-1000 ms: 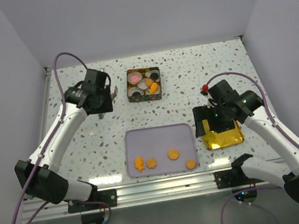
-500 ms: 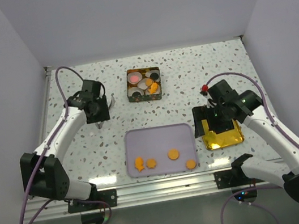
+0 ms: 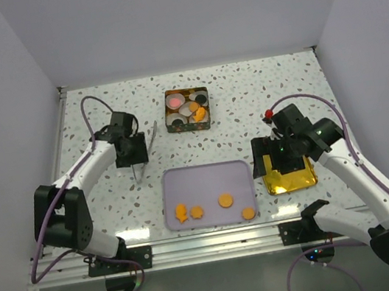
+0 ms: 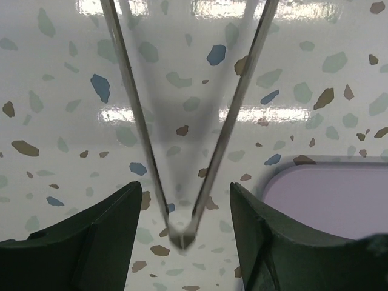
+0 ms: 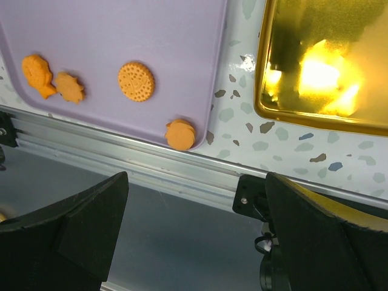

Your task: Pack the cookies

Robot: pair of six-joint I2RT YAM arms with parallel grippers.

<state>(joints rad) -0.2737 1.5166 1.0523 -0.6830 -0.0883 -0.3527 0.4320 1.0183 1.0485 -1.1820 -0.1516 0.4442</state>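
Observation:
Several orange cookies lie on the lilac tray (image 3: 204, 177): a fish shape (image 3: 180, 213), a star (image 3: 197, 211), a round (image 3: 224, 200) and another round (image 3: 248, 213) at the near right corner, also seen as (image 5: 180, 134). More cookies sit in the gold tin (image 3: 188, 109) among white paper cups, among them a pink one (image 3: 174, 102) and a black one (image 3: 202, 99). My left gripper (image 4: 182, 242) is open left of the tray. Metal tweezers (image 4: 180, 233) sit between its fingers, touching neither. My right gripper (image 5: 197, 242) is wide open and empty above the gold lid's left edge.
The tin's gold lid (image 3: 289, 176) lies on the table right of the tray, partly under my right wrist. The aluminium rail (image 5: 151, 163) runs along the table's near edge. Grey walls close in the left, right and back.
My left arm has lowered toward the table left of the tray, and its jaws have widened off the tweezers. The right arm has not moved.

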